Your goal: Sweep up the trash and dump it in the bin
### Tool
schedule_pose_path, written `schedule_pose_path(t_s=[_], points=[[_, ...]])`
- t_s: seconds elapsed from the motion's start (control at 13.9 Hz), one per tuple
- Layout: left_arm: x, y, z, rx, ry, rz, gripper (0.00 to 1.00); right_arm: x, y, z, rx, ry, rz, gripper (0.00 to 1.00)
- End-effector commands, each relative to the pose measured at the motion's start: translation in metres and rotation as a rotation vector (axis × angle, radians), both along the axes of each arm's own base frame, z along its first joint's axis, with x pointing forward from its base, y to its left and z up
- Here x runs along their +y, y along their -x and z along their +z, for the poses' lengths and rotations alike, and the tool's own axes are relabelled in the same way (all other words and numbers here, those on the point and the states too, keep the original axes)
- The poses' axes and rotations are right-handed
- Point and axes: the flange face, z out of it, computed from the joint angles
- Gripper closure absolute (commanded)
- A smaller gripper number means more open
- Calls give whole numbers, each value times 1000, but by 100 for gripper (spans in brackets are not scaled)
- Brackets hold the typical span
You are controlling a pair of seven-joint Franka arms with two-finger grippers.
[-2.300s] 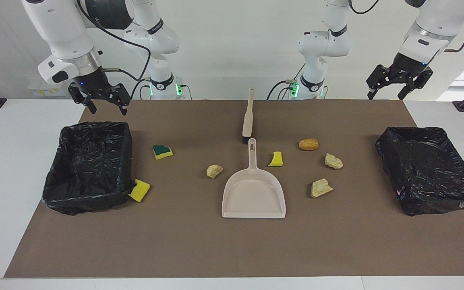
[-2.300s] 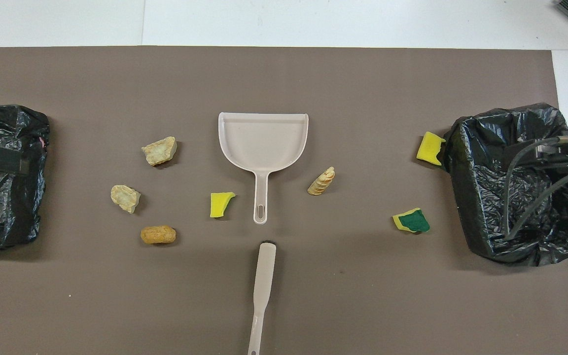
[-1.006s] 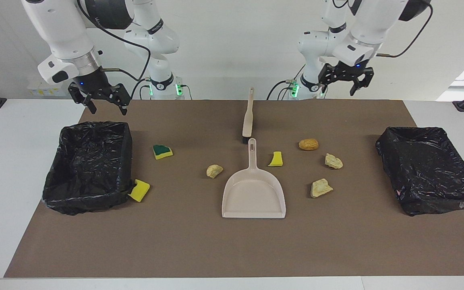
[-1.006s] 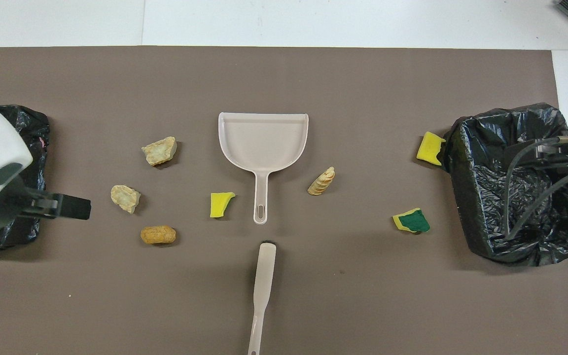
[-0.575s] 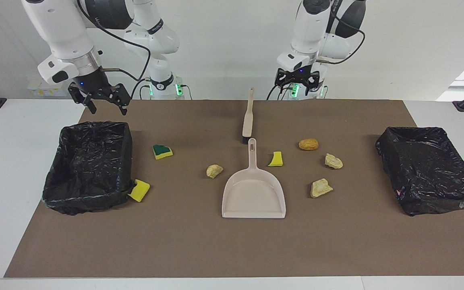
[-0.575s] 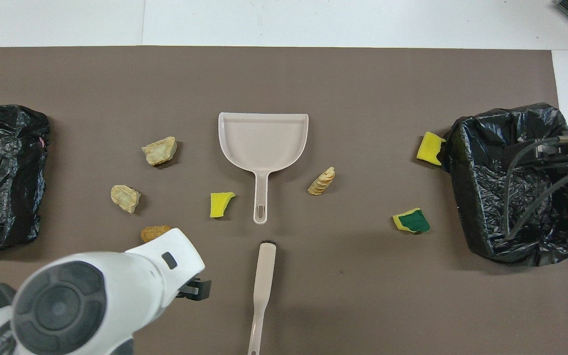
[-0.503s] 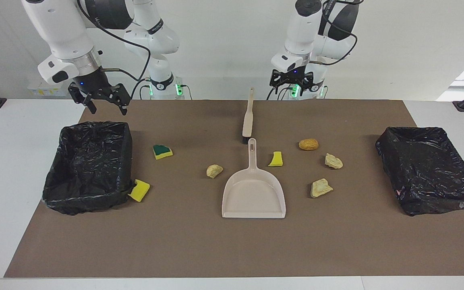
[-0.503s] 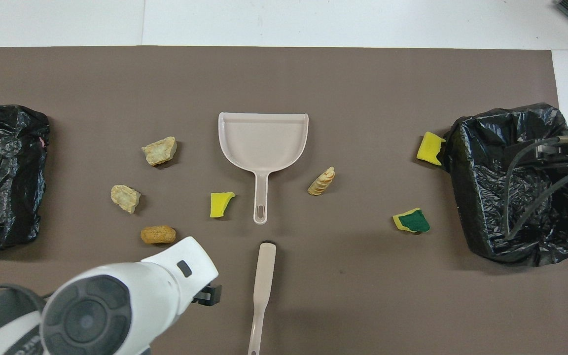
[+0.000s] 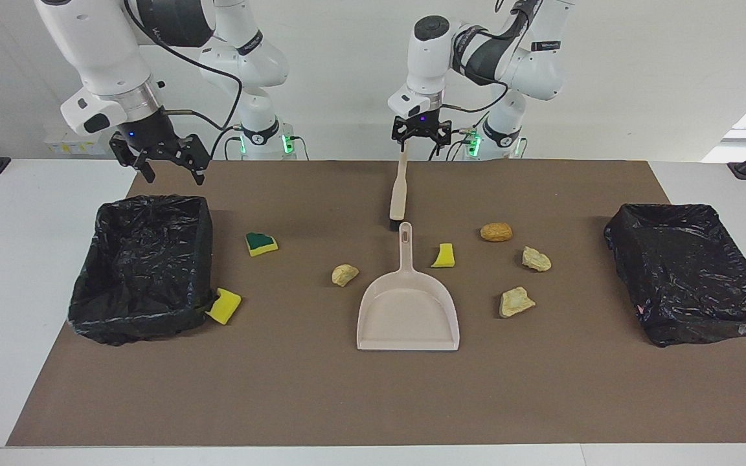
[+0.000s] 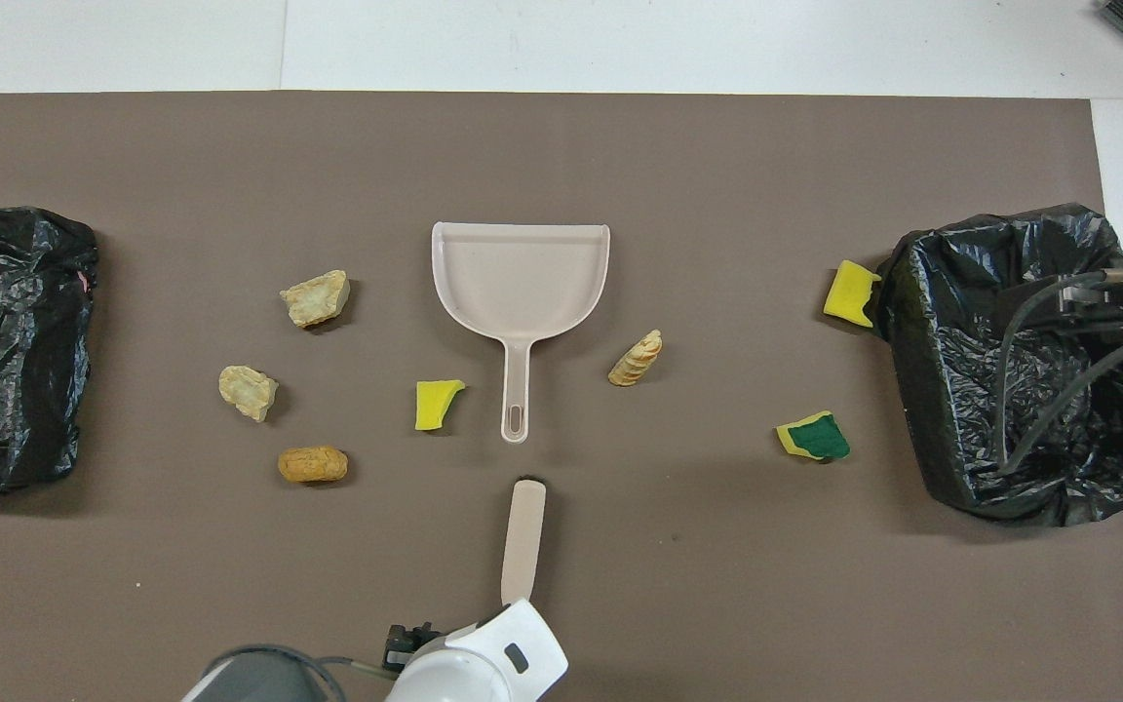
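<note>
Beige brush (image 9: 399,188), at twelve o'clock of the dustpan (image 9: 408,310), now has our left tool (image 9: 419,145) arrived open over its handle, so we judge grasping comes next; trash (image 9: 496,232) lies around the dustpan from nine to three o'clock, while the right tool (image 9: 174,176) waits open over a bin (image 9: 107,213).

Beige dustpan (image 9: 408,315) and brush (image 9: 399,191) lie on a brown mat (image 9: 321,395). Trash (image 9: 443,256): yellow sponge pieces, one green-backed; pale beige chunks; a brown lump. Bins (image 9: 143,268) are black-lined.
</note>
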Motion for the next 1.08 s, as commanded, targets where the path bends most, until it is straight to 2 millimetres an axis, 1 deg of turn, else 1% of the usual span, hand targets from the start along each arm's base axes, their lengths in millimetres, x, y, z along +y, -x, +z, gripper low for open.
schedule_pose_path(t_s=[0.0, 0.07, 0.14, 0.22, 0.36, 0.43, 0.58, 0.65, 0.72, 0.93, 1.01], points=[[-11, 24, -41, 20, -12, 13, 0, -2, 5, 3, -5, -26, 21, 0], [-18, 26, -53, 21, -11, 30, 0, -2, 5, 3, -5, -26, 21, 0], [-21, 24, -60, 20, -7, 31, 1, -2, 5, 3, -5, -26, 21, 0], [-22, 23, -64, 20, -5, 31, 9, -2, 5, 3, -5, -26, 21, 0], [-22, 23, -68, 27, -13, 19, 21, -2, 5, 3, -5, -26, 21, 0], [-22, 23, -67, 27, -13, 16, 22, -2, 5, 3, -5, -26, 21, 0], [-23, 22, -67, 28, -16, 13, 39, -2, 5, 3, -5, -26, 21, 0], [-23, 21, -65, 30, -18, 15, 50, -2, 5, 3, -5, -26, 21, 0], [-25, 18, -66, 31, -19, 15, 56, -2, 5, 3, -5, -26, 21, 0], [-31, 6, -56, 25, -16, 23, 81, -2, 5, 3, -5, -26, 21, 0], [-31, 3, -54, 26, -20, 26, 87, -2, 5, 3, -5, -26, 21, 0]])
